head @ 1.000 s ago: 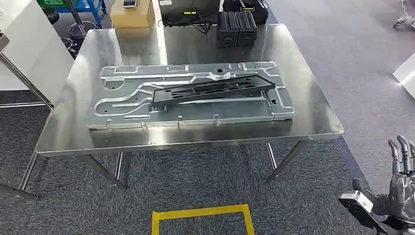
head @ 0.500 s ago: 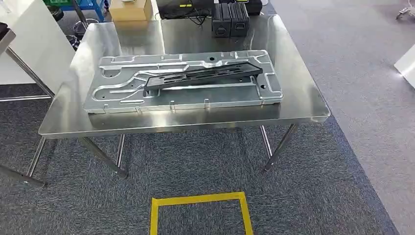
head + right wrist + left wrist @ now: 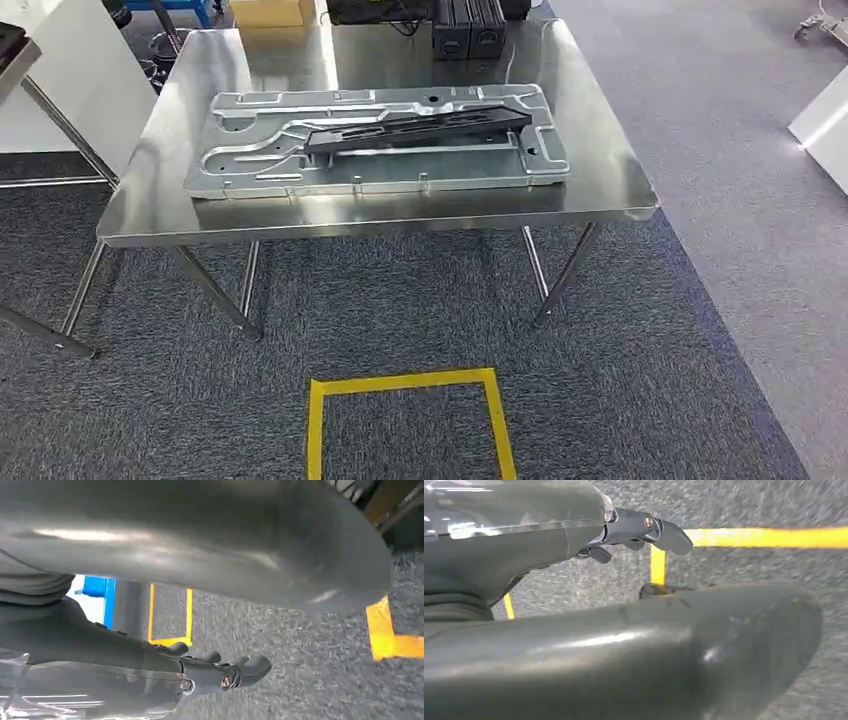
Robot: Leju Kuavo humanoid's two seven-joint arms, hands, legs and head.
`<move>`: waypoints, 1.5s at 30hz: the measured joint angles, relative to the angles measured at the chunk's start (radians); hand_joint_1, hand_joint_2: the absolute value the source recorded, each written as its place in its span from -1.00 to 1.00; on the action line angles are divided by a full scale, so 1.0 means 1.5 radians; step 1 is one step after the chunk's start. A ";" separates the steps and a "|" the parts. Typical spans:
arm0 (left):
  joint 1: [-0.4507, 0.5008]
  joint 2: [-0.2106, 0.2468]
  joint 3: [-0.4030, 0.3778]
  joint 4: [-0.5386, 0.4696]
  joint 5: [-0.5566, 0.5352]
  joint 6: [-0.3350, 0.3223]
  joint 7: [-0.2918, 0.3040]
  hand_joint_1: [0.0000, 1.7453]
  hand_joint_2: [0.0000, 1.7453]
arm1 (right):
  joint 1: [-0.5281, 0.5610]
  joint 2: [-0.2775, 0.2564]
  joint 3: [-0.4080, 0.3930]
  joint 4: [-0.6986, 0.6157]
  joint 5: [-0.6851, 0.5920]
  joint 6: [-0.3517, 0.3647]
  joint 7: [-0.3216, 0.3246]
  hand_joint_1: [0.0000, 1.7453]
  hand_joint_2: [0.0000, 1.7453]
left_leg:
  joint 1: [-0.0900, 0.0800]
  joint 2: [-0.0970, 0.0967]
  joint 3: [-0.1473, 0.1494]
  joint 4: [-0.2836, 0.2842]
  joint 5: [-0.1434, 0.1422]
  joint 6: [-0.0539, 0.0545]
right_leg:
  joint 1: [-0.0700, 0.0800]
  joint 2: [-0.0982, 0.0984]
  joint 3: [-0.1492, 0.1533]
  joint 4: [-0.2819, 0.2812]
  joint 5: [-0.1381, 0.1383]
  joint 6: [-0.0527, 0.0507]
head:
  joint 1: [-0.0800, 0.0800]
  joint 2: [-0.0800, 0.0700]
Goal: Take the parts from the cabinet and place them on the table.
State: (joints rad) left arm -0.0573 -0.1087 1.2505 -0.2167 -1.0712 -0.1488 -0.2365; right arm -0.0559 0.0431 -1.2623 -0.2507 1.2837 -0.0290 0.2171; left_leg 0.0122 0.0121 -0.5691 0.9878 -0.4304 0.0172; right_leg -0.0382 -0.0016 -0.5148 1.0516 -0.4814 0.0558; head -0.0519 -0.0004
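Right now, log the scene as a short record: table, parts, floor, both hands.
table: steel table, standing on grey carpet
parts: black bracket lying on silver plate, both on the table
back edge: black boxes and cardboard box
floor: yellow tape square in front of the table
left hand: holds nothing
right hand: holds nothing
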 joint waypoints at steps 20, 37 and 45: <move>-0.007 0.001 -0.009 0.000 -0.005 0.000 -0.011 -1.00 -1.00 | -0.009 0.013 -0.038 0.014 -0.021 -0.013 -0.046 -1.00 -1.00 | -0.010 -0.003 0.114 -0.028 -0.080 -0.003 | 0.017 -0.009 -0.081 -0.042 0.084 -0.020 | 0.000 0.000; -0.003 -0.002 -0.009 0.001 -0.019 0.007 -0.023 -1.00 -1.00 | -0.005 0.008 -0.040 0.016 -0.022 -0.011 -0.029 -1.00 -1.00 | -0.007 -0.001 -0.048 0.022 0.014 -0.015 | 0.016 -0.006 0.054 -0.067 -0.033 -0.043 | 0.000 0.000; -0.007 0.002 -0.010 0.001 -0.024 0.007 -0.014 -1.00 -1.00 | -0.011 0.019 -0.042 0.019 -0.026 0.003 -0.027 -1.00 -1.00 | -0.003 -0.002 -0.012 0.171 -0.036 -0.021 | 0.019 -0.009 -0.053 -0.043 0.034 -0.045 | 0.000 0.000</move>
State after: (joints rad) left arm -0.0672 -0.1056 1.2356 -0.2155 -1.1070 -0.1381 -0.2575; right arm -0.0727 0.0721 -1.3256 -0.2228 1.2444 -0.0252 0.1759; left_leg 0.0084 0.0090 -0.5865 1.2447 -0.4843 -0.0138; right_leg -0.0101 -0.0152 -0.5943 0.9870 -0.4300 -0.0110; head -0.0519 -0.0004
